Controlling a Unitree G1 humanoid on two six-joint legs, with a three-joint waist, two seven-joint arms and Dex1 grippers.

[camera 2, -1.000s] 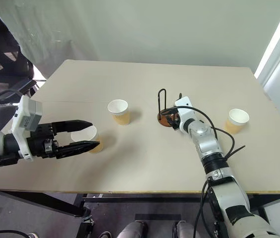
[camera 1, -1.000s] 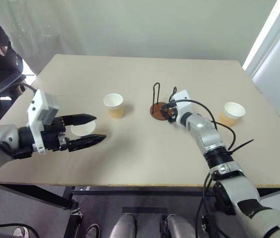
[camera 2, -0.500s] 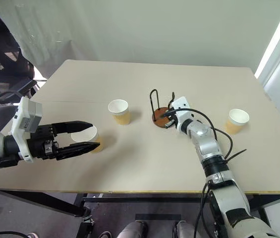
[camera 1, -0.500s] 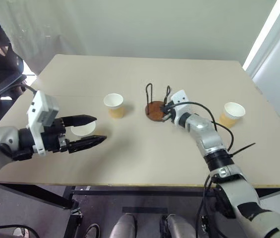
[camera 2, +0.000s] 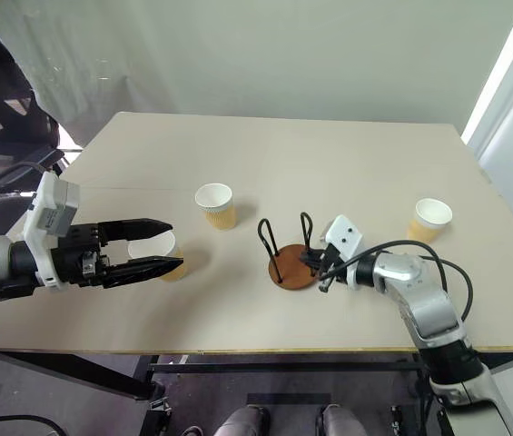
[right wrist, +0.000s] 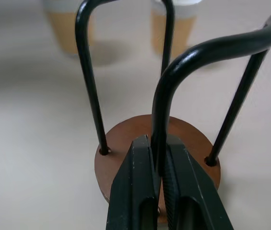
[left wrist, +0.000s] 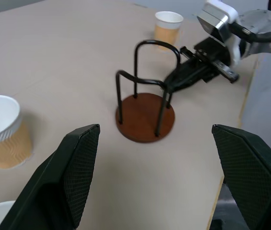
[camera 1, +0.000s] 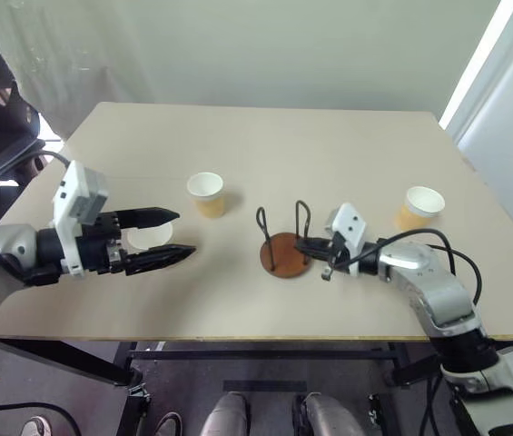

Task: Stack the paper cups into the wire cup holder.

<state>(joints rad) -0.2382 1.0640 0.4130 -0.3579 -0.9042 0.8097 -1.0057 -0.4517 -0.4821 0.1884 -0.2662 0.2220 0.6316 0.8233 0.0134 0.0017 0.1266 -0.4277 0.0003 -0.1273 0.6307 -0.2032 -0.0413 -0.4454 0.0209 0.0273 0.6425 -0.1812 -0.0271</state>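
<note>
Right pincer [right wrist: 160,189] is clamping one black wire loop of my reddish-brown disc-based wire cup holder [camera 1: 285,253] near table's front edge; left pincer [camera 1: 169,238] is gaping beside a tan paper cup [camera 1: 150,241].

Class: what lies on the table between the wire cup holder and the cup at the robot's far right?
The right gripper, shut on the wire cup holder; toward the cup, bare table, seen in the right eye view.

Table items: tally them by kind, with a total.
Cups: 3, one mid-table, one at the right, one beside the left gripper's open jaws, not gripped.
Holder: 1, its wire loop pinched by the right gripper.
Total: 4
</note>
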